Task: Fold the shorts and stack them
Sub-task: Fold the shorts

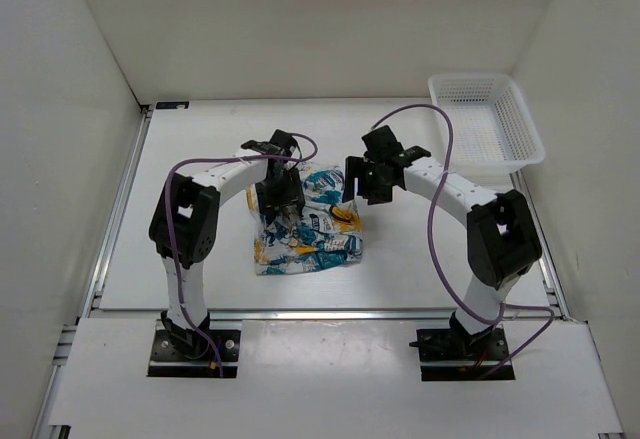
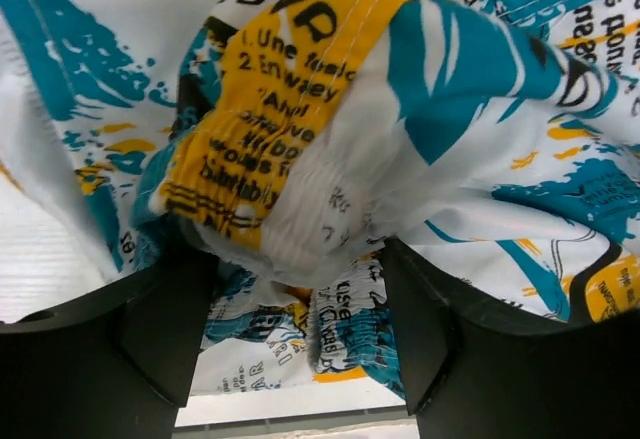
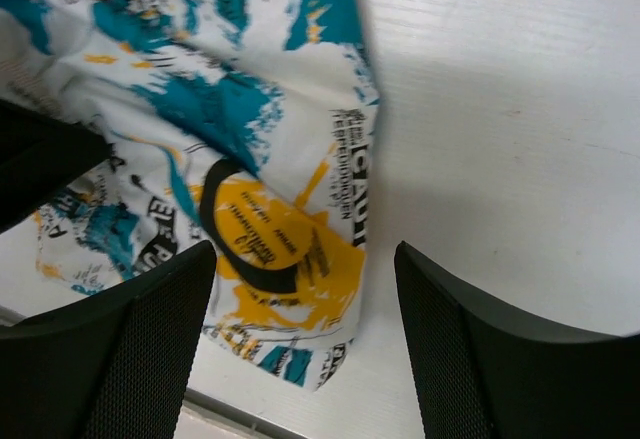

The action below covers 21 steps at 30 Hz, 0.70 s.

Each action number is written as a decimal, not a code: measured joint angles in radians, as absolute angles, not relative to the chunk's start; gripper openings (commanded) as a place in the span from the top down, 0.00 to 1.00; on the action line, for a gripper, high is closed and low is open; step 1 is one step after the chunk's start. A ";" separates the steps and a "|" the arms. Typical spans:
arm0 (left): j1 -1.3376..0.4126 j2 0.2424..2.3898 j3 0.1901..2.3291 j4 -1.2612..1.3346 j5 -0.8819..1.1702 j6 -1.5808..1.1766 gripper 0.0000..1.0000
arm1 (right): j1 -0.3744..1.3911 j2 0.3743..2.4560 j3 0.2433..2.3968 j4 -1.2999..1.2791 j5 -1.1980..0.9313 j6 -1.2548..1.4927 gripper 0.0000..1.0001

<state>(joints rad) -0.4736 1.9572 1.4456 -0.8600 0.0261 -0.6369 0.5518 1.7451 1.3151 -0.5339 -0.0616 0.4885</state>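
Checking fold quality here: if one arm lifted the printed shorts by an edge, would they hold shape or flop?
Likely floppy: the shorts lie crumpled in bunched folds. Probably light: the cloth looks thin. Pushed, they would likely wrinkle rather than slide whole.

— What's on your table?
— Your white table [image 1: 200, 259] has two things on it. The shorts [image 1: 305, 229] lie crumpled in a heap near the middle, flat against the surface at their right edge.
— And the other?
— A basket [image 1: 470, 79] of white mesh sits in your far right corner, well apart from the shorts.
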 measured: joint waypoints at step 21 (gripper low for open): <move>-0.466 1.832 1.446 -0.858 0.059 -0.620 0.90 | 0.513 1.913 1.245 -0.345 -0.276 0.491 0.27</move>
<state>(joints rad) -0.4664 1.8320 1.4460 -0.8581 0.0593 -0.6205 0.5125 1.9129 1.2446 -0.3450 -0.2760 0.4911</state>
